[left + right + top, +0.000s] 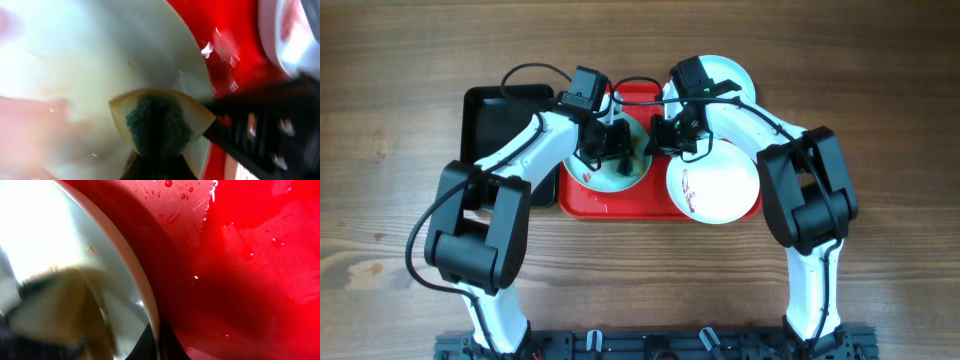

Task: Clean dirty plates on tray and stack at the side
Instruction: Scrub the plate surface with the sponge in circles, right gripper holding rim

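Observation:
A pale aqua plate [620,172] lies on the left half of the red tray [620,205], with a reddish smear near its left rim. My left gripper [608,148] is shut on a yellow sponge [159,122], whose green scouring face is turned away from this plate [75,75]. My right gripper [662,138] is shut on the same plate's right rim [150,305], one finger on each side of the edge. A white plate [712,185] with a red-brown smear lies on the tray's right half. Another pale plate [732,75] rests on the tray's back right corner.
A black rectangular tray [505,120] stands against the red tray's left side. Water drops dot the red tray [250,255]. Bare wooden table [400,230] surrounds everything. The two arms meet closely over the aqua plate.

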